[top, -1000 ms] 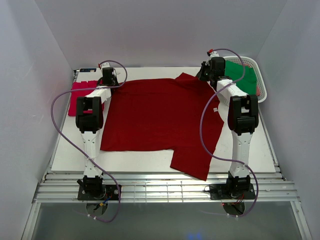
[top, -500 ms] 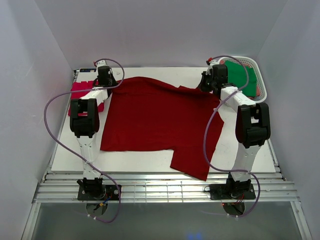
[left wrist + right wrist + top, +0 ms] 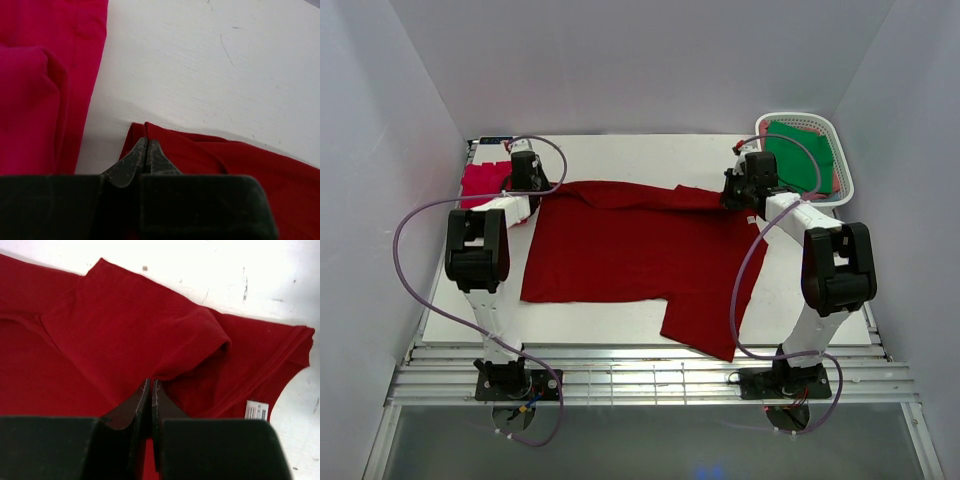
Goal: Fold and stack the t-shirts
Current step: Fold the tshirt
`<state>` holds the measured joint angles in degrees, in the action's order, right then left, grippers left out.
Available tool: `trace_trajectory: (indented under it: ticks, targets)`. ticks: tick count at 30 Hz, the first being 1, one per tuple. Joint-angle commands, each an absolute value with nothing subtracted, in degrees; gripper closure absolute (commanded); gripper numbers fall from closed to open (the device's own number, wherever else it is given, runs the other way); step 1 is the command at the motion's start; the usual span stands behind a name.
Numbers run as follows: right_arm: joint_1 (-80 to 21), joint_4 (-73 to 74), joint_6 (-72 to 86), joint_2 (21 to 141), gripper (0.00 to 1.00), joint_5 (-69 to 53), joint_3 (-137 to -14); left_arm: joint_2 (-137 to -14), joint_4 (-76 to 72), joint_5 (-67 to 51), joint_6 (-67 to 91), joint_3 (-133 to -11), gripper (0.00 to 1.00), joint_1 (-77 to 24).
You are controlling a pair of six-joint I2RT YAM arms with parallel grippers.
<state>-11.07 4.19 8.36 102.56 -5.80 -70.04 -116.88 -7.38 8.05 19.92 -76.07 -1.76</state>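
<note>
We see the white table (image 3: pixel 640 155) under everything, and the large dark red soft cloth t-shirt (image 3: pixel 630 250) sprawls across its middle. Its far edge is bunched into a ridge between the two arms, and one sleeve reaches toward the near edge. At the far right corner sits the white slotted plastic basket (image 3: pixel 800 117), with a green cloth t-shirt (image 3: pixel 800 155) inside. At the far left corner lies the brighter pinkish-red cloth t-shirt (image 3: pixel 480 182). The left gripper (image 3: pixel 147 146) pinches the dark red shirt's far left corner, fingers pressed tight. The right gripper (image 3: pixel 150 386), just as tight, nips a fold near the white label (image 3: pixel 257 410).
</note>
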Motion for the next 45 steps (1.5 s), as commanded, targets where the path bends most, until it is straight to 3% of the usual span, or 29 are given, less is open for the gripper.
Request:
trace_trajectory:
  ticks: [1, 18, 19, 20, 21, 22, 23, 27, 33, 42, 45]
  targets:
    - [-11.51, 4.31, 7.73, 98.09, 0.92, -4.92, -67.77, -109.69, -9.67, 7.21, 18.90, -73.14, 1.00, -1.49]
    - [-11.95, 6.50, 7.65, 88.77, 0.92, -2.90, -58.19, -102.83, -8.36, 5.44, 17.31, -63.55, 1.00, -1.49]
    - [-12.04, 6.50, 7.65, 88.86, 0.92, -2.73, -57.66, -103.27, -6.09, 6.41, 17.49, -63.89, 0.96, -1.49]
    - [-12.04, 6.94, 7.39, 89.21, 0.87, -2.20, -57.13, -104.40, -4.41, 9.11, 18.36, -64.59, 0.90, -1.49]
    - [-12.13, 7.47, 7.38, 89.56, 0.76, -1.68, -56.52, -105.20, -2.48, 11.14, 18.98, -66.34, 0.75, -1.49]
    - [-12.13, 7.99, 7.38, 89.91, 0.66, -0.28, -56.25, -105.81, 1.80, 13.25, 19.85, -67.23, 0.68, -1.49]
    - [-12.39, 8.61, 7.30, 89.91, 0.58, 1.82, -55.90, -106.26, 3.59, 17.53, 20.56, -68.11, 0.64, -1.49]
    - [-12.57, 7.75, 5.99, 86.75, 0.54, 5.62, -55.28, -102.68, 5.01, 23.11, 23.63, -67.77, 0.61, -1.49]
    - [-12.39, 10.72, 3.96, 94.11, 0.53, 7.21, -68.18, -98.52, 4.31, 22.61, 28.65, -69.69, 0.66, -1.58]
    - [-12.31, 14.41, 4.57, 109.68, 0.54, 9.93, -83.21, -117.24, 14.67, 8.18, 28.30, -88.23, 0.95, -1.58]
    - [-12.30, 16.52, 4.39, 111.09, 0.54, 10.46, -84.37, -118.92, 15.64, 6.68, 29.35, -88.25, 0.95, -1.58]
